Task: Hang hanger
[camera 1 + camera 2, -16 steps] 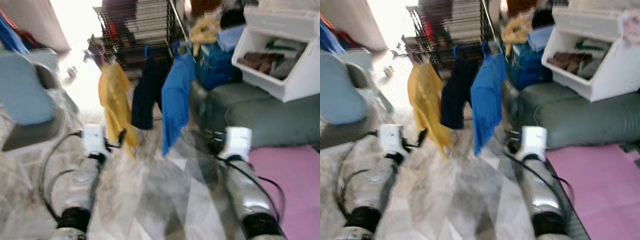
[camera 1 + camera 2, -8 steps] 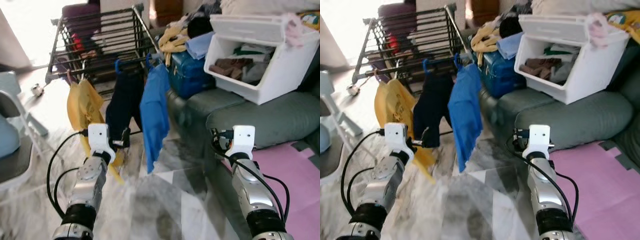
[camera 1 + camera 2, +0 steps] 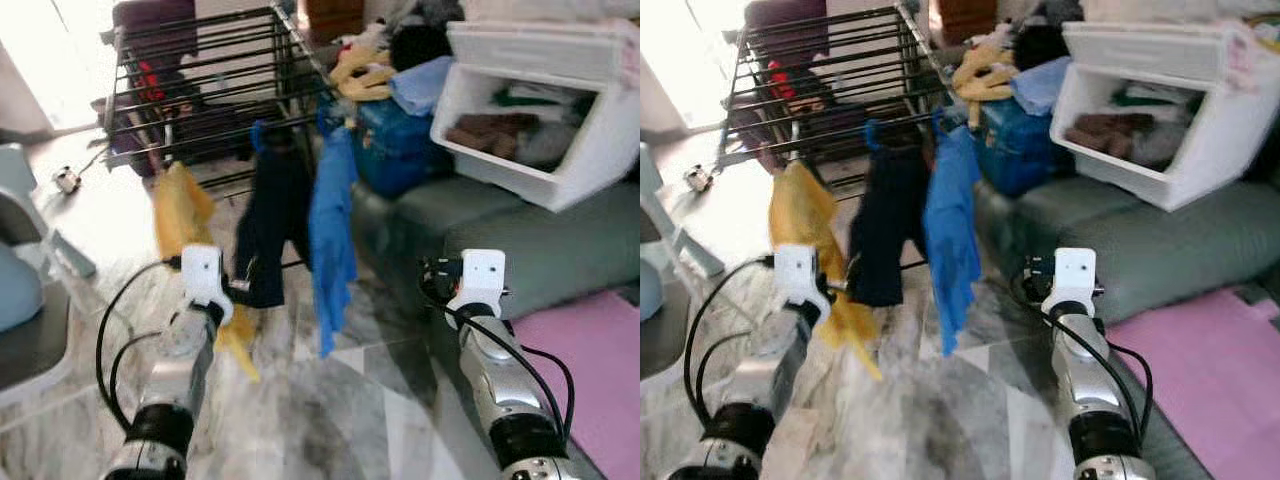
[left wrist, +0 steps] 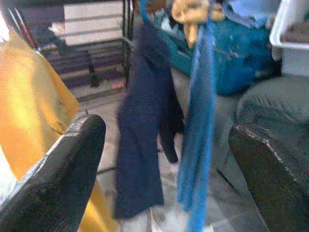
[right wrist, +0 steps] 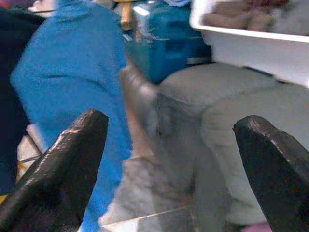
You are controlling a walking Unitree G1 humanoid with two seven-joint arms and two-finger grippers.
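On the marbled grey floor (image 3: pixel 330 400) in front of you stands a black wire drying rack (image 3: pixel 210 70), and from its near rail three garments hang side by side: a yellow one (image 3: pixel 180 210), a dark navy one (image 3: pixel 272 220) and a blue one (image 3: pixel 332 225). The navy and blue pieces hang from blue hanger hooks (image 3: pixel 257 132) over the rail. No writing or brand can be read anywhere; the frames are too soft.

Your left gripper (image 4: pixel 159 169) is raised in front of the yellow garment, its fingers (image 4: pixel 58 179) spread wide with nothing between them; its wrist camera looks at the navy and blue clothes. Your right gripper (image 5: pixel 164 164) is up near the grey sofa (image 3: pixel 500 225), fingers (image 5: pixel 63 169) likewise wide apart and empty.

A white storage bin (image 3: pixel 540 110) with folded clothes sits on the sofa, beside a blue box (image 3: pixel 400 140) with loose garments heaped on top. A pink mat (image 3: pixel 590 360) lies at the right, and a pale chair (image 3: pixel 25 290) stands at the left. Bright daylight washes out the floor beyond the rack.
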